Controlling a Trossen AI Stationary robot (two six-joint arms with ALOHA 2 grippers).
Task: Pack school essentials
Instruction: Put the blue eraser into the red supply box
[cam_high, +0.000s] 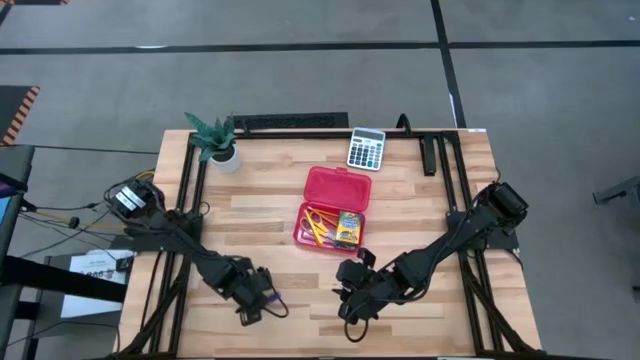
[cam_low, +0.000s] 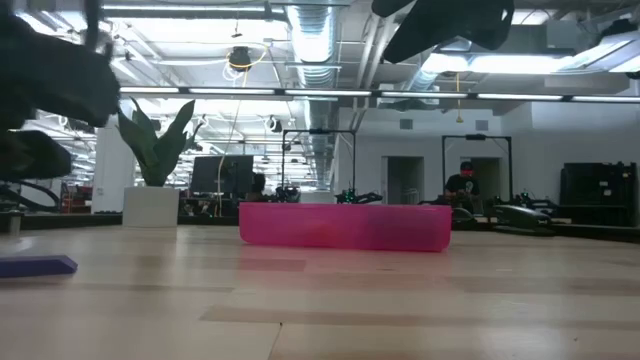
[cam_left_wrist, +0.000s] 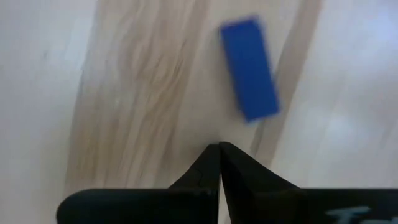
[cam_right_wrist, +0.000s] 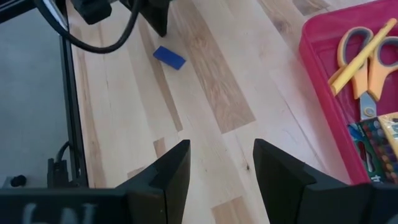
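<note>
Trouble starts at the left of the worktop, where my left tool hangs with its fingers pressed together and nothing between them. The tiny blue piece lies flat on the wood just beside those tips, apart from them. If I come down with the fingers together, I judge they will only nudge it along the boards or tip it away; it is low and flat, so even opened fingers could slide over its top unless they straddle it squarely.

Toward the middle, my right tool hovers over bare wood with its fingers spread apart and empty, near the front edge. Both arms sit close here, so a sweep by either could bump the other.

Behind my right tool stands the red case, lid open, with the scissors, a yellow stick and the crayon box already inside. A careless pass from my right tool could catch its wall and shove it, spilling what is packed.
</note>
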